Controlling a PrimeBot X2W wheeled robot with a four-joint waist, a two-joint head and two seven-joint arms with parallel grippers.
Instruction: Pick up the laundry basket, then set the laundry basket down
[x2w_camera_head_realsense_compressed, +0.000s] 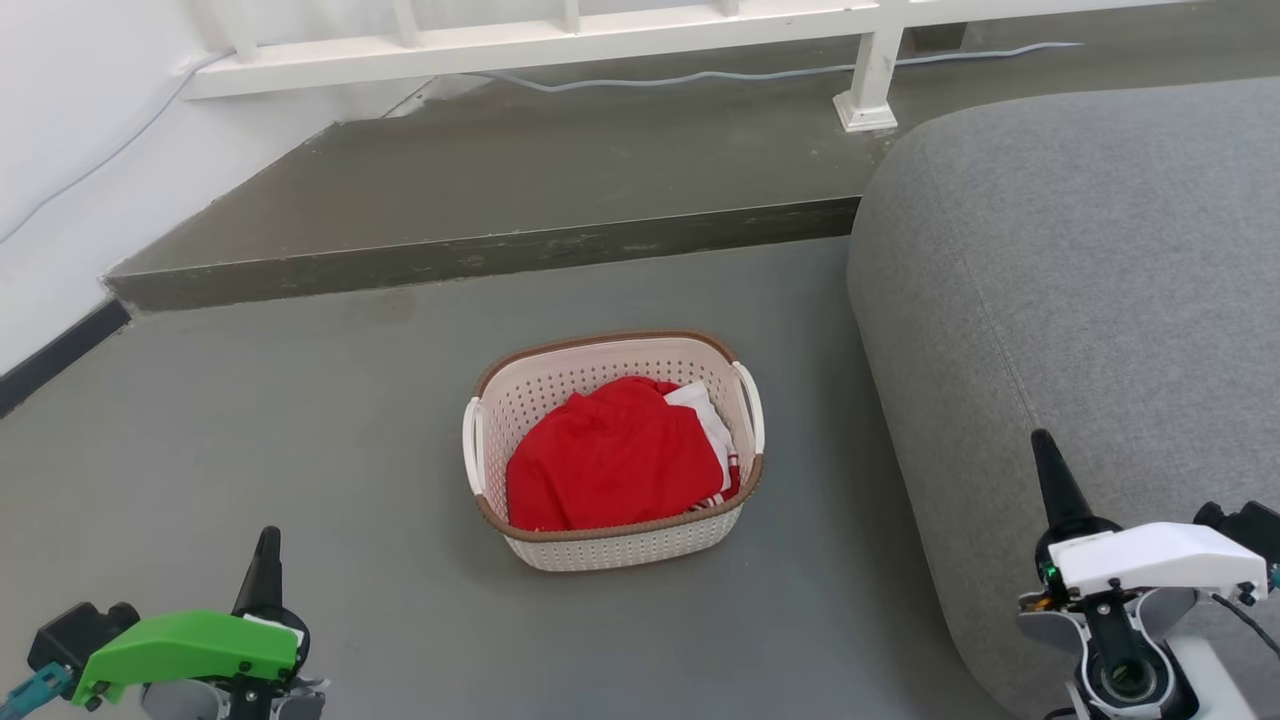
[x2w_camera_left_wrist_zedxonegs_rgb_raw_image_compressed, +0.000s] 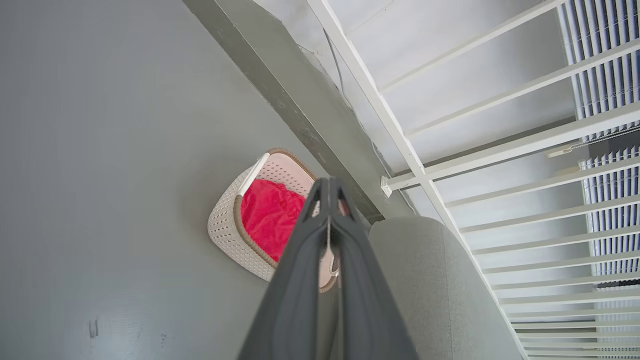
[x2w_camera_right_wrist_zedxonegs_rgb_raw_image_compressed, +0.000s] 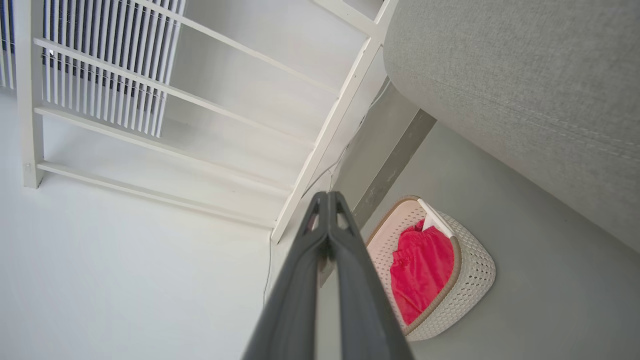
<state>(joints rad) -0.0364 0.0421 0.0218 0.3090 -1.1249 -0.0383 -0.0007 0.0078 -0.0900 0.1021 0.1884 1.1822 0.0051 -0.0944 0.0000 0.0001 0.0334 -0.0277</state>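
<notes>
Left pincer, right pincer both closed, empty; laundry basket cream, perforated, brown rim, holds red cloth

The grey floor takes up the lower and middle of my head view, smooth and matt. The basket stands upright on it, a little below centre, one long side facing me. At the right, the grey sofa sits on the same floor, its rounded edge near the basket but apart from it. Across the upper frame a low step rises from the floor, its dark front face running from the left edge to the sofa. On the step, upper right, stands a white post, and a pale cable lies along the step. A dark skirting edges the floor at the left.
</notes>
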